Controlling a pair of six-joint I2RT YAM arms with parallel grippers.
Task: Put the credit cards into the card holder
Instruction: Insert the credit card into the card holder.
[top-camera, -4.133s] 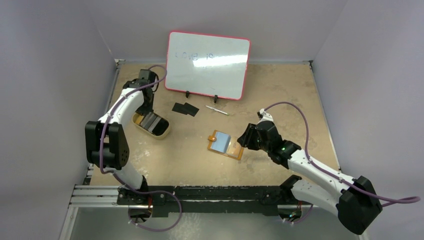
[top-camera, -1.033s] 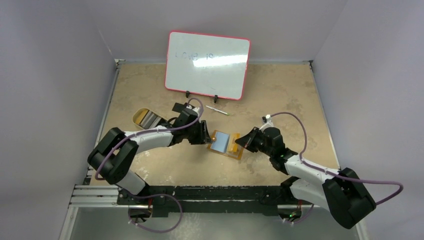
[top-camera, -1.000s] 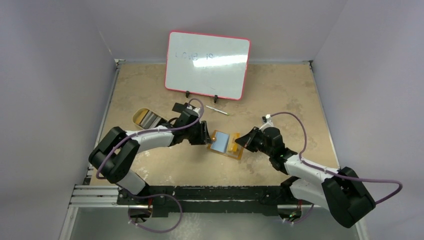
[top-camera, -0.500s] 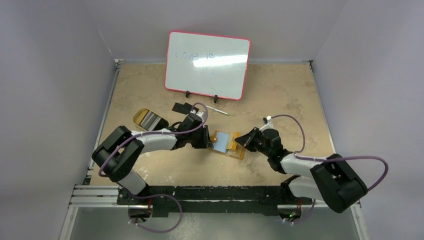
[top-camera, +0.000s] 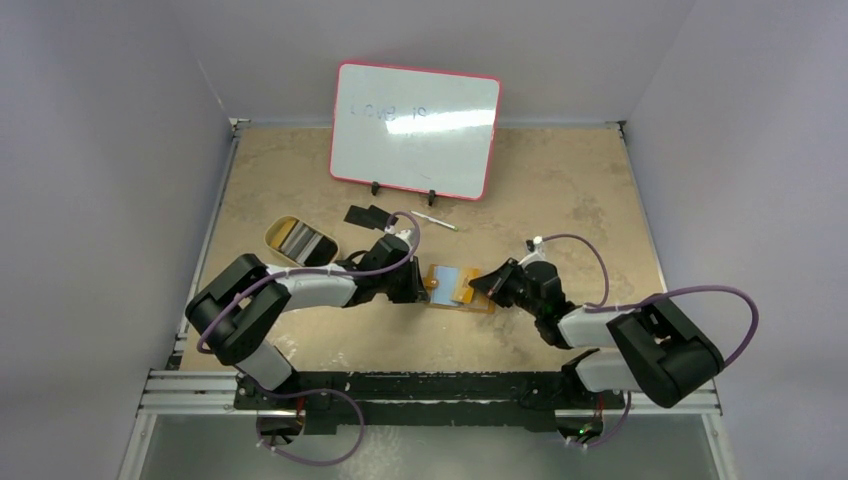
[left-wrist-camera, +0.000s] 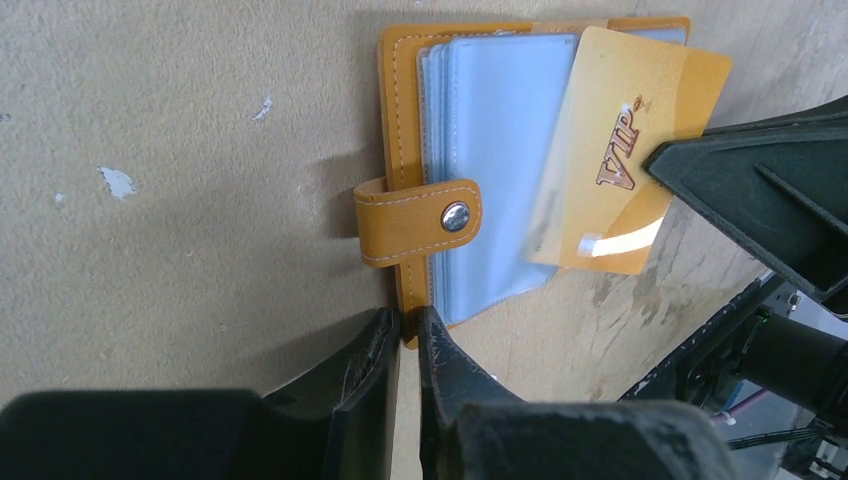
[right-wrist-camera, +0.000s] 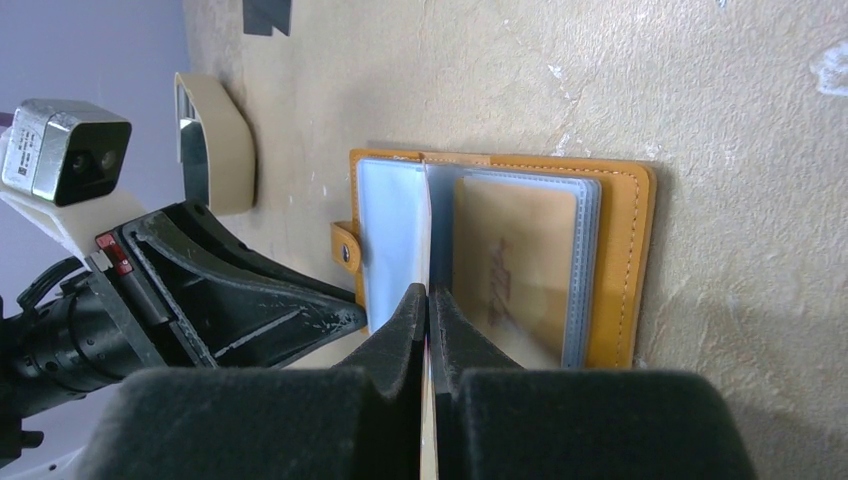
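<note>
So the right end effector is pinching a gold VIP card by one edge, fingers squeezed flat together on it. The card is lying tilted across the side of the card holder nearest that end effector. Its far end is looking hazy under one of the clear bluish sleeves, and its near corner is hanging out past the cover. The holder is lying open on the counter, right between the two end effectors. The left end effector is sitting right at a corner of the holder's cover, just along from the snap tab. Its fingers are down to a thin slit, with the leather edge poking in at the tips. I honestly can't tell if it's actually clamping the cover or just straddling it. The black cards are lying well away from both end effectors, out beyond the left one near the foot of the whiteboard. A pen is lying near them, and an oval tin dish is sitting off to the left end effector's outer side.
</note>
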